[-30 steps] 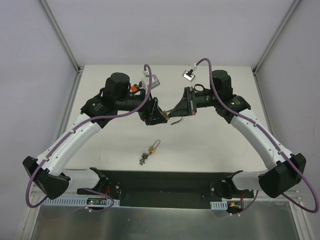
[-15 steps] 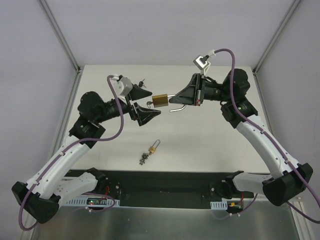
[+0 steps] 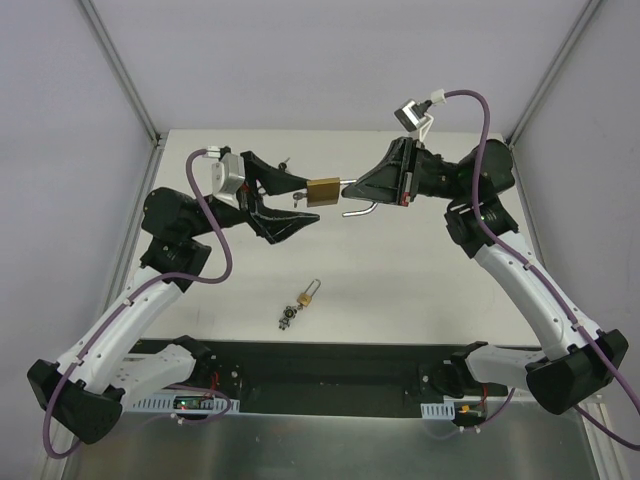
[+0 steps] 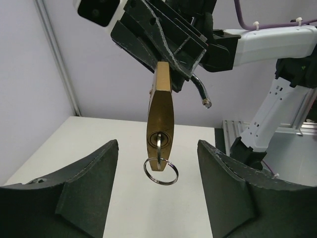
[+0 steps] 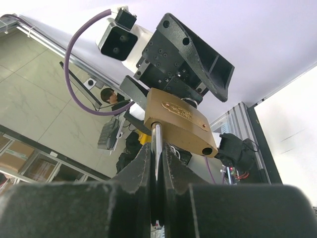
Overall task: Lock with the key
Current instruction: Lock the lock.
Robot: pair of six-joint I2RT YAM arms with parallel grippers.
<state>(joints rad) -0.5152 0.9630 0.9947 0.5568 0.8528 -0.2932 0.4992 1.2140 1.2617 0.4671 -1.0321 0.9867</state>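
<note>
A brass padlock [image 3: 322, 191] hangs in the air above the far half of the table. My right gripper [image 3: 350, 188] is shut on its silver shackle [image 5: 157, 141], and the shackle's free end [image 4: 203, 100] is out of the body. A key [image 4: 158, 143] with a ring [image 4: 161, 171] sticks out of the keyhole. My left gripper [image 3: 305, 198] faces that end, open. Its fingers [image 4: 94, 168] stand on either side of the key without touching it.
A second, small padlock [image 3: 307, 296] with a bunch of keys [image 3: 287, 318] lies on the white table [image 3: 420, 280] near the front middle. Grey walls and metal posts close in the left, right and far sides.
The grippers were huddled in the air at the centre. The right one has lifted the padlock up and away by its shackle. The left one let go, drew back to the left, and now stands open.
</note>
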